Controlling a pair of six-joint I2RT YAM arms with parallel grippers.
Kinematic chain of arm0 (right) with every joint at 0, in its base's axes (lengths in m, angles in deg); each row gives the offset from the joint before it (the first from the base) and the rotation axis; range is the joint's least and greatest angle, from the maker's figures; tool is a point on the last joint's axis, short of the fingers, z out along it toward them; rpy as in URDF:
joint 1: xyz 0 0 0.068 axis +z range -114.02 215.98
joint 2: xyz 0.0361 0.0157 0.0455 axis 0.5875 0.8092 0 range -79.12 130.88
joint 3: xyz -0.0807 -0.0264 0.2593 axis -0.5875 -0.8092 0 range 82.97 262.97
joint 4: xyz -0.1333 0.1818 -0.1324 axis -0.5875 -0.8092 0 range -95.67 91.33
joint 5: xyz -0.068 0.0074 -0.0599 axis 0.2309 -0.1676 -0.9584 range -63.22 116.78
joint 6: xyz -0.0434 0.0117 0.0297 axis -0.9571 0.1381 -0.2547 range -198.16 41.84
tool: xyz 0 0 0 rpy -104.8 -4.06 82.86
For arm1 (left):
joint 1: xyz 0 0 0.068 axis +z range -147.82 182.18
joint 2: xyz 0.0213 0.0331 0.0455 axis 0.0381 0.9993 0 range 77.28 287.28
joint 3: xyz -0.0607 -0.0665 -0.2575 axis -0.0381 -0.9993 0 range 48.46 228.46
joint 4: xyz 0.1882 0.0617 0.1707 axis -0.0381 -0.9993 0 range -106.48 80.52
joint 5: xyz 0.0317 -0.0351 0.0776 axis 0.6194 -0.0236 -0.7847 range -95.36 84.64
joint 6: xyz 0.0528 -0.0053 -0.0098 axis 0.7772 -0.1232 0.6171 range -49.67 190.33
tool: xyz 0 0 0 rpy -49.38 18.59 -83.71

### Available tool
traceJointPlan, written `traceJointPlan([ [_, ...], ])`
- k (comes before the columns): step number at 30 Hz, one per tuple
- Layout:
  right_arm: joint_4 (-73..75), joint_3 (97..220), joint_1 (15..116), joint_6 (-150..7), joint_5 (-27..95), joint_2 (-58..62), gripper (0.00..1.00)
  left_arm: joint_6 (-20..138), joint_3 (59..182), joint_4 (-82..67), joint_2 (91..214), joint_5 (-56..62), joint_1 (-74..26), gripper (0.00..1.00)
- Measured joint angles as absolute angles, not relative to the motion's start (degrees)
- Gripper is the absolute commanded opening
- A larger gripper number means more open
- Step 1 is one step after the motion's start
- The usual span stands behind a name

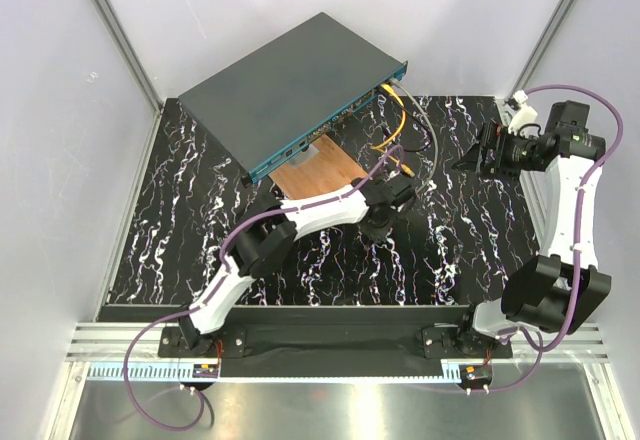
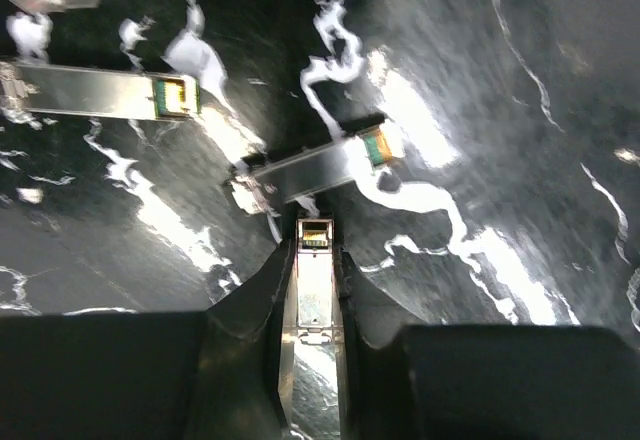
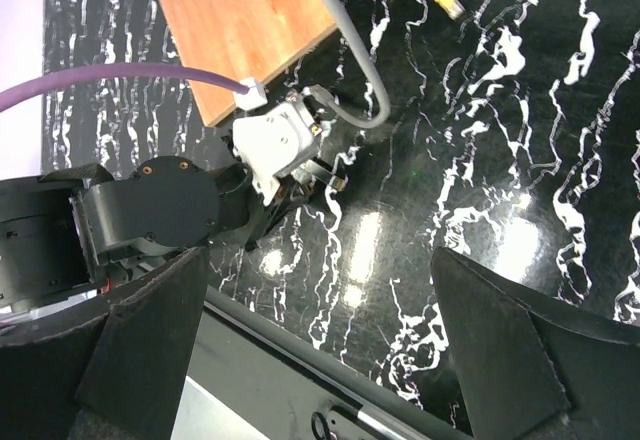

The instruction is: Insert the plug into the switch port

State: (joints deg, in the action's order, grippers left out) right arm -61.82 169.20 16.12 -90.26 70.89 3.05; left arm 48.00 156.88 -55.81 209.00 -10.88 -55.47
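Observation:
The plug (image 2: 314, 280), a slim silver metal module with a gold-contact end, stands between the fingers of my left gripper (image 2: 314, 252); both black jaws press on its sides just above the marbled table. Seen from the top external camera, the left gripper (image 1: 398, 192) reaches down in front of the switch (image 1: 290, 90). The switch is a flat, dark grey-green box whose teal front face carries a row of small square ports (image 1: 345, 117). My right gripper (image 3: 320, 340) hangs wide open with nothing in it, off to the right (image 1: 470, 155) and facing the left wrist.
Two more silver modules (image 2: 100, 92) (image 2: 315, 165) lie on the black marbled table just beyond the held one. A copper-brown plate (image 1: 315, 175) lies before the switch. Yellow (image 1: 395, 125) and grey cables (image 3: 350, 50) trail from the switch's front. White walls stand on both sides.

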Motion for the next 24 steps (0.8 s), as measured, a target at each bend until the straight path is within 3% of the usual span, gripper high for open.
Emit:
traceJointPlan([
  [3,-61.5,169.1,16.0,-90.6,72.8,3.0,0.98,48.2,150.9,-51.6,204.7,-6.9,-55.1,0.0],
  [7,-60.6,168.9,15.5,-90.3,77.5,2.9,0.96,49.4,139.5,-43.9,189.3,-0.1,-53.8,0.0],
  [12,-54.8,169.1,14.2,-85.4,89.5,1.8,0.96,50.9,142.0,-32.7,169.4,8.8,-50.3,0.0],
  [15,-39.7,166.8,14.2,-72.9,96.2,-2.0,0.95,48.2,143.3,-21.6,161.2,16.4,-45.7,0.0],
  [19,-9.2,161.8,15.1,-50.0,100.4,-8.0,0.94,39.1,136.2,-2.3,154.4,22.7,-38.3,0.0],
  [24,9.7,161.7,26.9,-36.2,99.4,-9.3,0.9,29.3,134.1,11.4,156.1,23.9,-35.9,0.0],
])
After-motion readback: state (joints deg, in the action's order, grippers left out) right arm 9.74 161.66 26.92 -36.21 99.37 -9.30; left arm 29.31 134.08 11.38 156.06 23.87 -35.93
